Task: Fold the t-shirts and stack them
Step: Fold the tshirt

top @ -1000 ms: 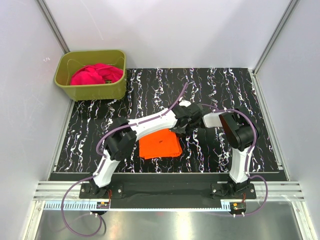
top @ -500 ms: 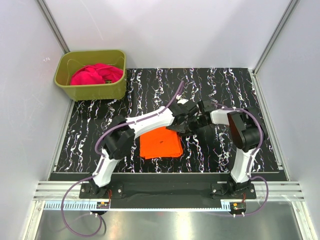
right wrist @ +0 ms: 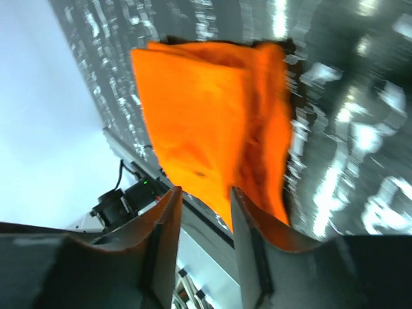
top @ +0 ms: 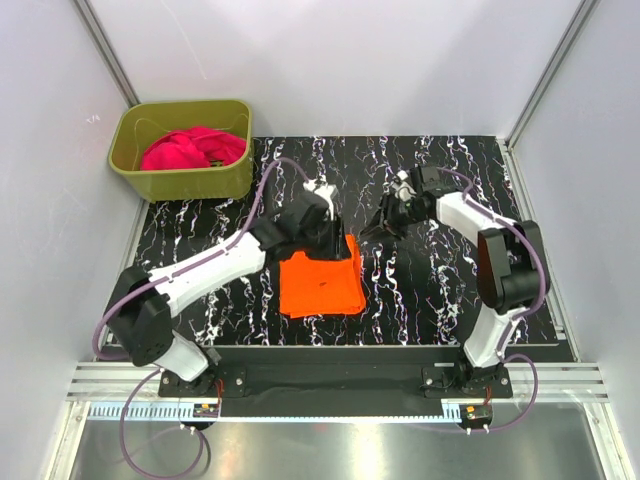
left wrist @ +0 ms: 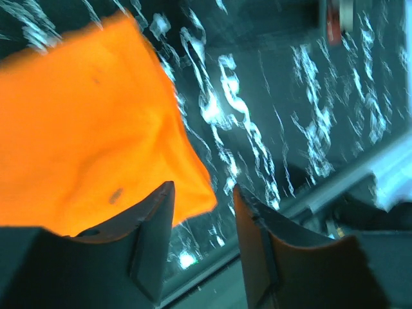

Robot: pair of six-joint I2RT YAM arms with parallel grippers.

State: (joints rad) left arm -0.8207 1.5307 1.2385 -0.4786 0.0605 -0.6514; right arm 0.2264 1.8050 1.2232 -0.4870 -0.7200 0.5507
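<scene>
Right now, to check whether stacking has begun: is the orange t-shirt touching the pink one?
Apart. The top view shows the pink t-shirt inside the green tub and the orange t-shirt on the table, with bare surface between.

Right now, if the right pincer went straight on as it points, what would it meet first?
Probably the folded bright orange cloth t-shirt, straight ahead of the right pincer; depth is hard to judge.

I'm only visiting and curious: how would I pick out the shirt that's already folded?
Find the black, white-veined table. Near its front middle lies the orange t-shirt, flat and squared. Unlike it, the magenta-pink t-shirt sits crumpled inside the olive-green tub at the far left corner.
</scene>
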